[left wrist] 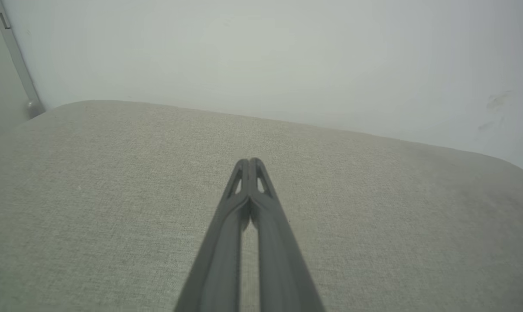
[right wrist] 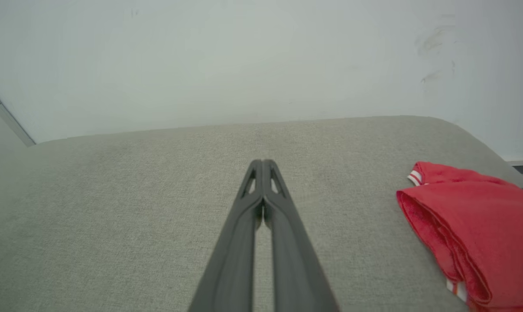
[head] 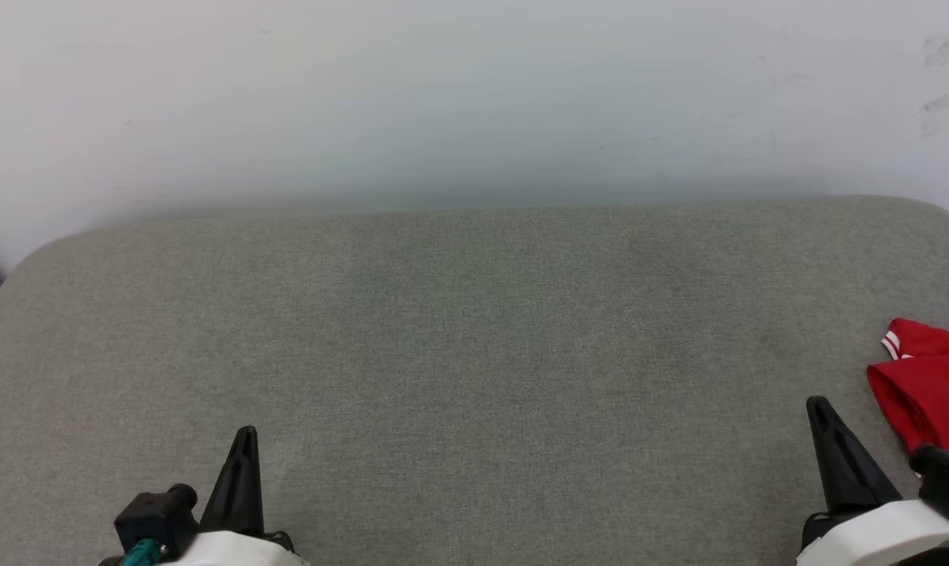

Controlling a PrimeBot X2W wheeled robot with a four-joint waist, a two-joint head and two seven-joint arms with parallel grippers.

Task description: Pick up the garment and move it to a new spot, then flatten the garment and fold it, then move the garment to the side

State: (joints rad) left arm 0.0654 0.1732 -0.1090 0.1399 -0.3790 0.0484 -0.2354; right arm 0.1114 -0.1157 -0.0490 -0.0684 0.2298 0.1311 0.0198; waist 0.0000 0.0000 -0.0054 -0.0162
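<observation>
The left gripper (left wrist: 249,162) and right gripper (right wrist: 262,162) each have fingers pressed together, empty. One red garment (right wrist: 473,216) lies by the cushion's (head: 474,314) right edge.

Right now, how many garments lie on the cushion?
1. The red garment lies at the right edge of the cushion, beside the right tool; more could lie out of frame.

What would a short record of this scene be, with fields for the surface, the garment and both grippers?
surface: grey woven fabric, padded, with rounded corners; a pale wall behind it
garment: red shirt with a white striped sleeve end, lying doubled over in layers at the right side of the surface
left gripper: shut, holding nothing, over bare fabric
right gripper: shut, holding nothing, to the left of the garment and apart from it
</observation>
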